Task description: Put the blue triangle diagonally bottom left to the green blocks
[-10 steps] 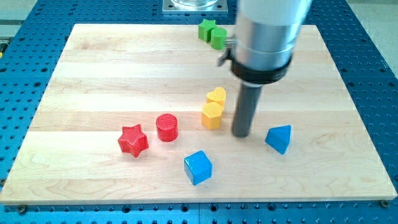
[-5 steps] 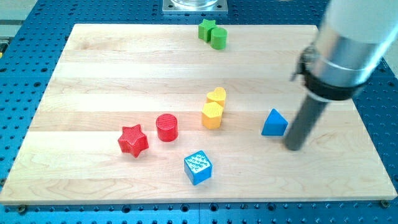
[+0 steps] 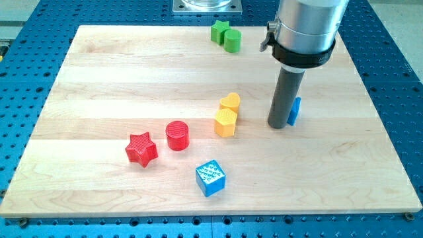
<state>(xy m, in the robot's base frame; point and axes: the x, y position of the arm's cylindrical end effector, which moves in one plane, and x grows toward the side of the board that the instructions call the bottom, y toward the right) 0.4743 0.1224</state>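
Note:
The blue triangle [image 3: 295, 111] lies right of the board's middle, mostly hidden behind my rod. My tip [image 3: 278, 125] rests on the board at the triangle's left side, touching or nearly touching it. The green blocks, a star [image 3: 219, 31] and a cylinder [image 3: 232, 41], sit together at the view's top, up and left of the tip.
A yellow heart [image 3: 230, 102] and a yellow hexagon [image 3: 225, 122] stand just left of my tip. A red cylinder [image 3: 177, 135] and a red star [image 3: 141, 149] lie further left. A blue cube [image 3: 210, 178] sits near the bottom edge of the wooden board [image 3: 99, 79].
My tip swung from left of the triangle round its right side, then up and back left. The blue triangle moved up the board from the lower right.

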